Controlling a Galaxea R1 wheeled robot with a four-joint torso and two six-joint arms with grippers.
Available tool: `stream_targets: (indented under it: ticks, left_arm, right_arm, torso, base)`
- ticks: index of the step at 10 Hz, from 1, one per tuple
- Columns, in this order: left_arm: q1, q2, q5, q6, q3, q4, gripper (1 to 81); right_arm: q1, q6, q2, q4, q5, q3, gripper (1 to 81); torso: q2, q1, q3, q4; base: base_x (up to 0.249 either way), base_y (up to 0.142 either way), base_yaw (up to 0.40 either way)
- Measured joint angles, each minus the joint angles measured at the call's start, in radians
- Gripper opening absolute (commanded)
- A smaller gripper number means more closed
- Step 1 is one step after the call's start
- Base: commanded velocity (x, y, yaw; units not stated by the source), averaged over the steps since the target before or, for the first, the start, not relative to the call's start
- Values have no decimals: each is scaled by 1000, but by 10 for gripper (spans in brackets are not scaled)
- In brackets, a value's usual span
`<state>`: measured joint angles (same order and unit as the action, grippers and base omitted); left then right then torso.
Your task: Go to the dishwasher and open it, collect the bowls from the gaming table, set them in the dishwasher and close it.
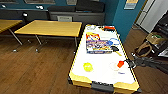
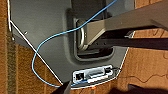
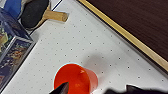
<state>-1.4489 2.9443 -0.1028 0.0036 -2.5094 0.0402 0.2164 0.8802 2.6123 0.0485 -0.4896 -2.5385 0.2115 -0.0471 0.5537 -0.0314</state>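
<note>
Orange-red bowl [image 3: 75,79] under right gripper [image 1: 130,63], arm reaching over gaming table [image 1: 105,75].

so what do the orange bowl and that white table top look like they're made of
The orange bowl looks like smooth moulded plastic: even saturated colour, a thin rim and a soft sheen. The table top looks like a hard white laminate or plastic sheet, matt and dotted with a regular grid of small dark holes, edged by a pale yellow strip, possibly wood.

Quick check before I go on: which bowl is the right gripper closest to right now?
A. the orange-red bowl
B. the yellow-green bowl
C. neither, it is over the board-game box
A: the right gripper sits just beside the orange-red bowl; the yellow-green bowl lies further across the gaming table.
</note>
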Motion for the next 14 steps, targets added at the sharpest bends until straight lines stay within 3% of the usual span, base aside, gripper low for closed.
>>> stream_targets:
  ticks: [14]
  left_arm:
    - [0,-3,17,0,-1,-10,811]
  right_arm:
    - [95,2,49,27,78,-10,811]
  torso:
    - [0,0,0,0]
  base:
    - [0,0,0]
